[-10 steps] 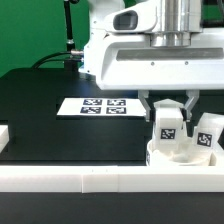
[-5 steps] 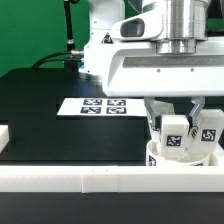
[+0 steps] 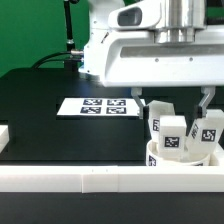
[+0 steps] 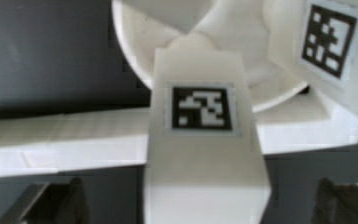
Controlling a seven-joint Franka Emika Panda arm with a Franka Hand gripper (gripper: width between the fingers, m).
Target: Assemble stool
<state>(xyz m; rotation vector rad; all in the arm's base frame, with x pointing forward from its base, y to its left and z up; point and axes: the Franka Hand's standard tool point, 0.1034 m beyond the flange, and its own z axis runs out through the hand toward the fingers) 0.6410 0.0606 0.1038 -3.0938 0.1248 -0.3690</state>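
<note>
We are seeing white legs (image 3: 170, 133), each showing a black-and-white square tag (image 4: 204, 108), standing on the white seat (image 3: 180, 158). The table (image 3: 60, 120) is showing black, and the rails (image 3: 90, 178) along its near edge are showing white. The marker board (image 3: 100, 106) farther back is showing white with black square markers. The arm (image 3: 150, 55) is showing white with a silver cylinder, and the backdrop (image 3: 30, 30) is showing green.

Marker board (image 3: 97, 106) on black table (image 3: 60, 135), white rail (image 3: 100, 178) along its edge
</note>
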